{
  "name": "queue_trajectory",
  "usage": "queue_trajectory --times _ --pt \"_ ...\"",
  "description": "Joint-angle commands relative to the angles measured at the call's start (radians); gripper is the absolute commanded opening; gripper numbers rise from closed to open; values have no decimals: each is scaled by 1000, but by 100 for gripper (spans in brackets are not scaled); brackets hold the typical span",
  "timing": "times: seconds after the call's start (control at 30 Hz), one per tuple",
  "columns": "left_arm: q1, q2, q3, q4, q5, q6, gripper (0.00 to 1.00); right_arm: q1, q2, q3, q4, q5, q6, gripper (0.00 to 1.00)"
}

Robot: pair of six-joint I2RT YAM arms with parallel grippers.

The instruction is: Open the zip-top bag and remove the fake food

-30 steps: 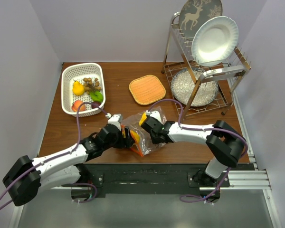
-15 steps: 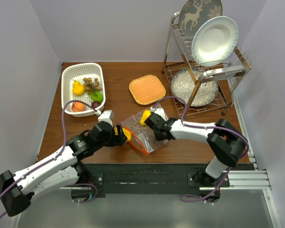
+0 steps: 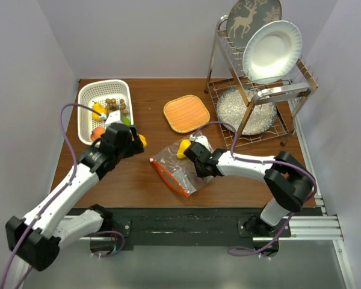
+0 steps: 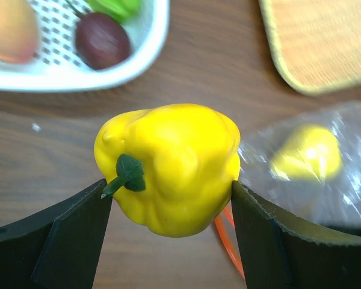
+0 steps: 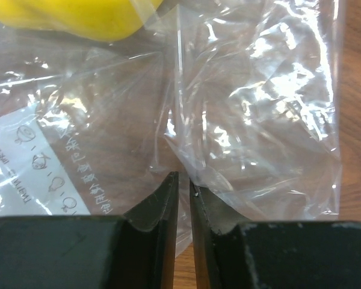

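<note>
Just near of the white perforated plastic basket (image 4: 141,57) on the left, my left gripper (image 4: 169,191) is clamping a glossy yellow plastic bell pepper (image 4: 174,156) across its widest part. I'm judging it light, hard and slippery, best held on the flanks. In the middle the clear crinkly zip-top bag (image 3: 174,165) is lying on the brown wooden table (image 3: 108,174), its film looking limp and slick. My right gripper (image 5: 183,180) is pinching a fold of it, jaws nearly together. A yellow fake-food piece (image 5: 78,15) inside is being cut off by the frame, so I'm not telling lemon from pear.
</note>
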Motion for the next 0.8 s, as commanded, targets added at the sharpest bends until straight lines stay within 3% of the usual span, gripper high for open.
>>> queue_trajectory --times 0.0,0.07,0.23,0.3,0.37,0.47,0.57,0.7,0.77 --pt "225 135 75 175 97 110 30 -3 -33 8 28 -27 -22 17" --pt "297 183 93 226 169 119 31 -3 -34 10 28 -30 -28 17" --pt "413 359 159 294 157 133 37 -3 -51 13 26 -45 -34 16" --pt "446 410 164 311 153 143 53 -3 -65 11 28 -50 -34 16" --pt "463 433 169 323 156 157 79 -3 -71 10 29 -54 -33 17" --pt "482 447 187 322 154 179 95 -3 -88 8 29 -61 -36 24" --pt "483 430 210 312 168 200 100 -3 -105 17 22 -67 -46 44" --pt "483 380 205 279 177 225 100 -1 -149 34 -15 -52 -54 58" --pt "482 331 181 271 215 225 93 -1 -175 53 -26 -33 -65 66"
